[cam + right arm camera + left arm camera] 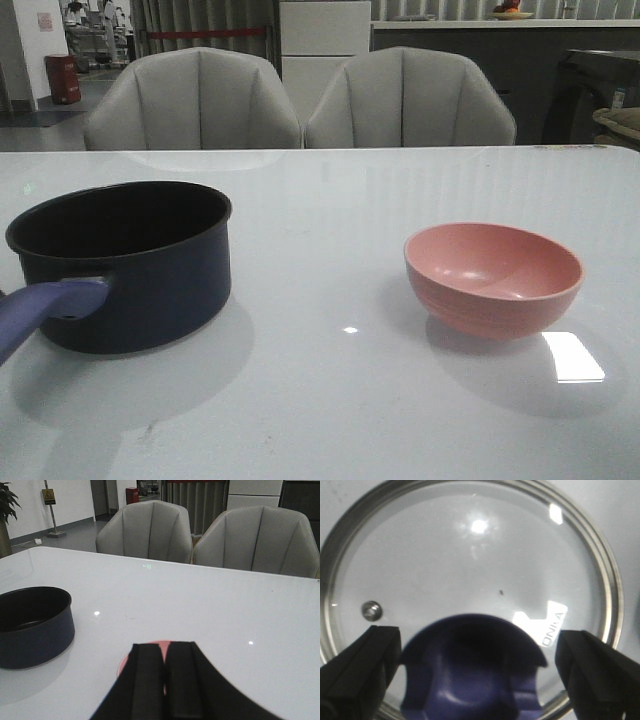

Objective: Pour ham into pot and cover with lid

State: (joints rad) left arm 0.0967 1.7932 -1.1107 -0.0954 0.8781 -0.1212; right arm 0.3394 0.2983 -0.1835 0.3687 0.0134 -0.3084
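The dark navy pot (150, 280) with a purple-blue handle (40, 312) stands at the left of the white table; its inside looks black. It also shows in the right wrist view (30, 635). The lid (470, 565), glass with a steel rim, lies flat under my left gripper (475, 645). That gripper is open, with one finger on each side of the blue knob (470, 680) and clear of it. My right gripper (164, 652) is shut and empty, on the near side of the pink bowl (125, 662). The bowl (495, 285) looks empty. No ham is in view. Neither gripper shows in the front view.
The white glossy table (330, 400) carries only the pot and the bowl in the front view. Two grey chairs (195, 100) stand behind its far edge. A steam vent (371, 611) sits in the lid's glass.
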